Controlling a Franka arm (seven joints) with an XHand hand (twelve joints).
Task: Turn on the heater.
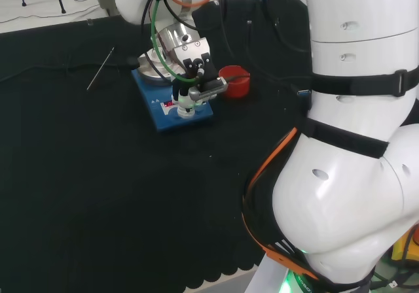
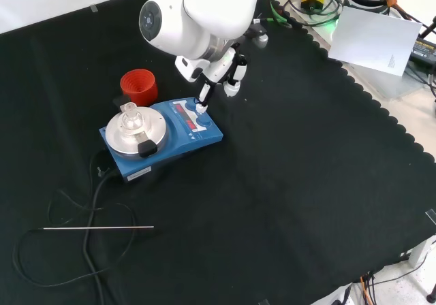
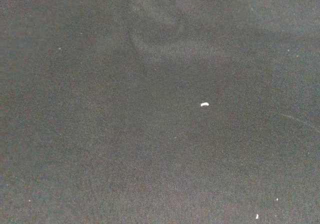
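Blue heater (image 2: pixel 174 138) sits mid-cloth in the front view, a small glass flask (image 2: pixel 131 120) on its round plate, and the hand (image 2: pixel 219 73) is right above its control panel, one straight finger (image 2: pixel 204 95) down on a knob; red ribbed ring (image 2: pixel 139 86) just behind

White arm (image 2: pixel 204 12) reaching down from front view's top, wrist bent over, hand (image 2: pixel 219 73) pointing downward, one finger (image 2: pixel 204 95) stretched straight with tip low, other fingers partly curled, holding nothing
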